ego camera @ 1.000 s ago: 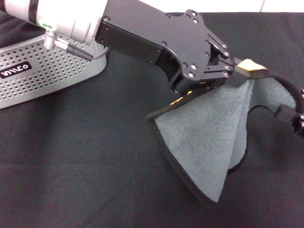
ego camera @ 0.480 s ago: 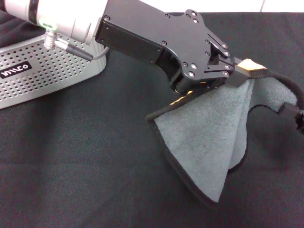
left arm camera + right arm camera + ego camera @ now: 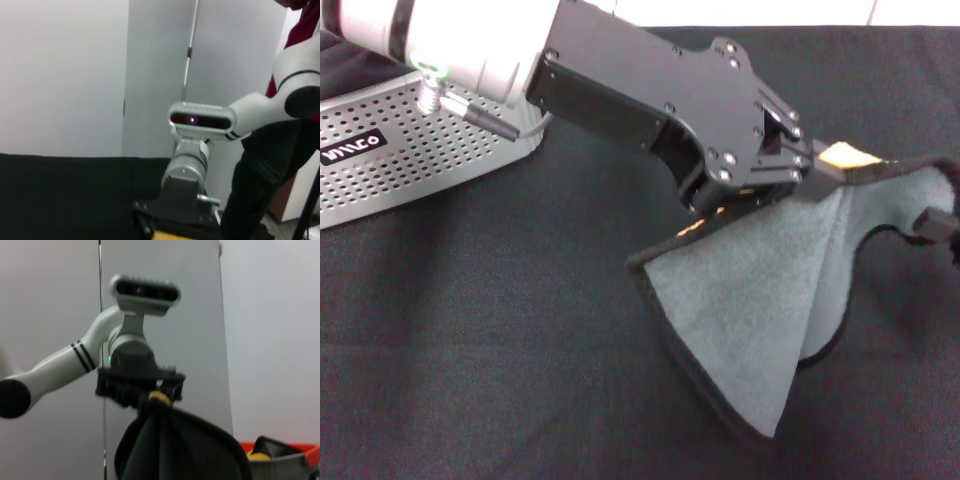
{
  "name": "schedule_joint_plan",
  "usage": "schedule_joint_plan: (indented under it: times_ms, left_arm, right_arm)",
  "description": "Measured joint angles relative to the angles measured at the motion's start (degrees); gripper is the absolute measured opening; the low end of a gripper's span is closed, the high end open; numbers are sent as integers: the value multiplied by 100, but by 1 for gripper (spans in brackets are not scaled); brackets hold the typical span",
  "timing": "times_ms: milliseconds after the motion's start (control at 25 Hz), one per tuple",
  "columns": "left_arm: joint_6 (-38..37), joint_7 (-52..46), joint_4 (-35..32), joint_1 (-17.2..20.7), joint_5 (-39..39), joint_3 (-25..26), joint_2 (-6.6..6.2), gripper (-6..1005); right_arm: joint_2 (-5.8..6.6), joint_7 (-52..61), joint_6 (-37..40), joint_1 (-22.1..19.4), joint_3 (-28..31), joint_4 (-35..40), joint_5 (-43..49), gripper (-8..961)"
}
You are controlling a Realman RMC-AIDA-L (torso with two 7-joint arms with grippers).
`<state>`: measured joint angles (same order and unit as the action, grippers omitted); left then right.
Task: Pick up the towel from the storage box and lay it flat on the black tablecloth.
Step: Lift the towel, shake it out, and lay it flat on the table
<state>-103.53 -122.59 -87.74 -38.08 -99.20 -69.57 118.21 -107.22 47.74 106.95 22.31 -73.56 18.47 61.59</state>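
The towel (image 3: 750,290) shows its grey-green face with black edging and hangs stretched between my two grippers, one yellow corner peeking out at the top. My left gripper (image 3: 825,165) is shut on that upper corner, above the middle right of the black tablecloth (image 3: 500,330). My right gripper (image 3: 938,222) sits at the far right edge, shut on the towel's other top corner. The towel's lower point rests on the cloth. At the far left stands the light grey perforated storage box (image 3: 420,160). In the right wrist view the left gripper (image 3: 150,390) pinches the towel (image 3: 180,445).
The left wrist view shows the right arm's wrist (image 3: 187,170) over the tablecloth (image 3: 60,190). A red container (image 3: 285,452) holding something yellow shows low in the right wrist view. Black cloth stretches in front of and to the left of the towel.
The left gripper has hardly moved. The right gripper moved farther towards the edge of view, pulling the towel's top edge tauter.
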Motion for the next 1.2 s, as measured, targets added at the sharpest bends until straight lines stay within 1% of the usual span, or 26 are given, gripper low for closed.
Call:
schedule_joint_plan:
  times_ms: [200, 280, 360, 480, 560, 680, 880, 920, 960, 1040, 1200]
  left_arm:
    - [-5, 3, 70, 88, -75, -145, 7, 35]
    - [-7, 22, 125, 128, -81, -153, 34, 37]
    - [-8, 55, 178, 183, -86, -154, 73, 38]
    - [-9, 164, 253, 274, -90, -162, 130, 41]
    - [-8, 209, 295, 316, -90, -194, 145, 43]
    - [13, 270, 381, 406, -79, -332, 162, 69]
    - [128, 543, 520, 584, -24, -600, 203, 111]
    - [180, 608, 554, 621, 5, -657, 209, 120]
    - [239, 669, 589, 659, 42, -711, 209, 128]
    - [358, 803, 652, 717, 114, -810, 212, 136]
    - [611, 954, 728, 812, 162, -955, 220, 131]
  right_arm:
    - [-26, 30, 249, -23, 458, 0, -18, 12]
    - [-32, 55, 415, -16, 679, 60, -25, 12]
    - [-34, 116, 513, 5, 771, 152, -24, 12]
    - [-43, 426, 617, 82, 862, 522, -25, 12]
    - [-76, 637, 584, 143, 865, 799, -25, 12]
    - [-164, 884, 429, 257, 872, 1177, -24, 13]
    - [-302, 1171, 96, 505, 1005, 1535, -24, 13]
    - [-302, 1171, 96, 505, 1005, 1535, -24, 13]
    - [-328, 1262, 23, 609, 1029, 1599, -22, 13]
    - [-336, 1408, -74, 790, 1036, 1641, -13, 13]
    - [-353, 1486, -139, 904, 1038, 1686, -11, 13]
